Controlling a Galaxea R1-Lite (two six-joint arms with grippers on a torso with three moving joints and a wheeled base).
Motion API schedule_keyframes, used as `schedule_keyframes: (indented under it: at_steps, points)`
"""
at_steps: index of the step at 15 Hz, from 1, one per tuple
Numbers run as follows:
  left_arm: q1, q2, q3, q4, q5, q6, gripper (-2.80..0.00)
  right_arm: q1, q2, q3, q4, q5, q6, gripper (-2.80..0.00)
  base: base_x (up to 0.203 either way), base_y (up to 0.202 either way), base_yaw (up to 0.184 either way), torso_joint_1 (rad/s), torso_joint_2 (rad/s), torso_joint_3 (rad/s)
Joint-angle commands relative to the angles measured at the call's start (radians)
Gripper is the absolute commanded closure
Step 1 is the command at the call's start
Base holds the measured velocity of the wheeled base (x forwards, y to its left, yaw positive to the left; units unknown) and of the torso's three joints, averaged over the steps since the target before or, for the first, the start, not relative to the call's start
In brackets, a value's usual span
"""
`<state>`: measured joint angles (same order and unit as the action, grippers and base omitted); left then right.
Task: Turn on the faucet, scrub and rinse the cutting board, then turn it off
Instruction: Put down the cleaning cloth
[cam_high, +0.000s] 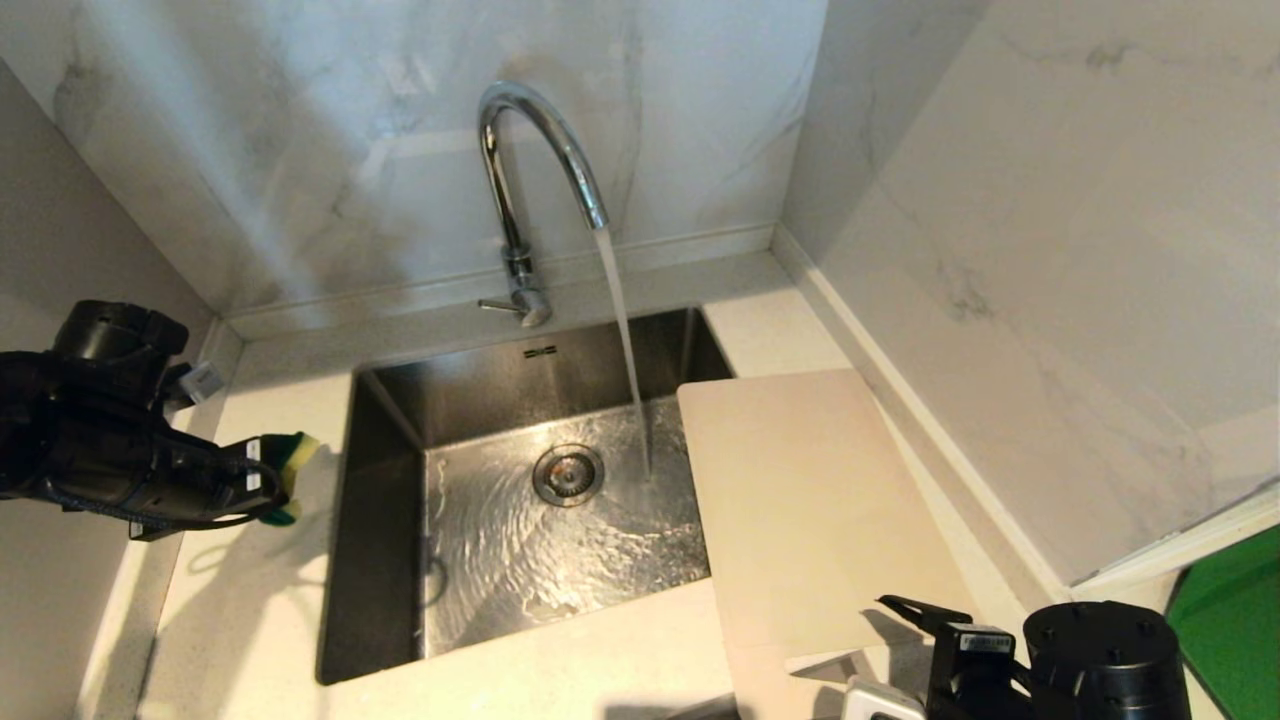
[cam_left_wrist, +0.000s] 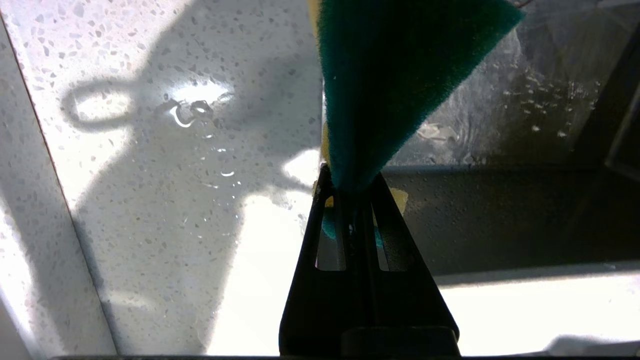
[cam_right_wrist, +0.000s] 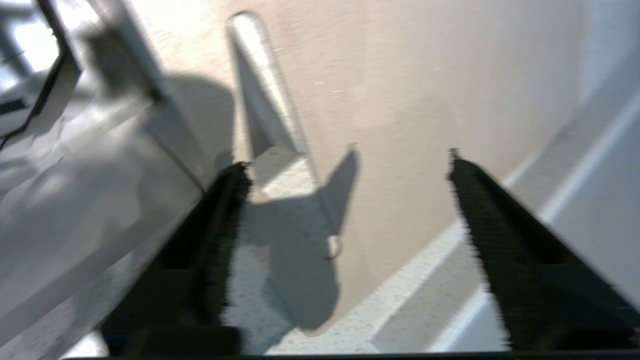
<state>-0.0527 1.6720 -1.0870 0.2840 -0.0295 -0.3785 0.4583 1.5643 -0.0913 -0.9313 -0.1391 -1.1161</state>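
Green-and-yellow sponge (cam_high: 283, 470) sits clamped in the left gripper (cam_high: 268, 478) at the frame's left, over the counter (cam_high: 250, 620). Centre top, the faucet (cam_high: 530, 180) pours into the sink (cam_high: 520, 520). At lower right, the board (cam_high: 800, 510) overlaps the sink's edge; the right gripper (cam_right_wrist: 345, 165) hovers over its slotted end, fingers (cam_right_wrist: 225, 200) apart.

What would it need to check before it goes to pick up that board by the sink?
1. Water running from the faucet: ok, a stream falls into the sink.
2. Sponge held in the left hand: ok, pinched between shut fingers, beside the sink.
3. Right hand open: ok, fingers spread wide.
4. Right hand lined up with the cutting board: ok, above its handle-slot end.
5. Board within grasp: cannot tell; it lies flat on the counter, one edge over the sink.
6. Board already wet: cannot tell.
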Motion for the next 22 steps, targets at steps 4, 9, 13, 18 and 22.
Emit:
schedule_keyframes:
  at_steps: [4, 9, 13, 18, 22]
  points:
    - [-0.024, -0.045, -0.014, 0.033, 0.008, -0.013, 0.0, 0.002, -0.107, -0.054, -0.009, -0.001, 0.078, 0.0, 0.0, 0.0, 0.0, 0.0, 0.0, 0.0]
    - [-0.042, -0.053, -0.016, 0.053, 0.009, -0.022, 0.0, 0.0, -0.209, -0.217, 0.006, -0.06, 0.176, 0.0, 0.0, 0.0, 0.0, 0.0, 0.0, 0.0]
    - [-0.044, -0.064, -0.022, 0.073, 0.01, -0.023, 0.0, -0.028, -0.249, -0.349, 0.08, -0.103, 0.232, 0.0, 0.0, 0.0, 0.0, 0.0, 0.0, 0.0]
    - [-0.047, -0.071, -0.04, 0.088, 0.011, -0.022, 0.0, -0.142, -0.305, -0.694, 0.423, -0.103, 0.42, 0.0, 0.0, 0.0, 0.0, 0.0, 0.0, 0.0]
    - [-0.067, -0.07, -0.05, 0.106, 0.011, -0.023, 0.0, -0.32, -0.346, -0.974, 0.704, -0.09, 0.563, 0.0, 0.0, 0.0, 0.0, 0.0, 0.0, 0.0]
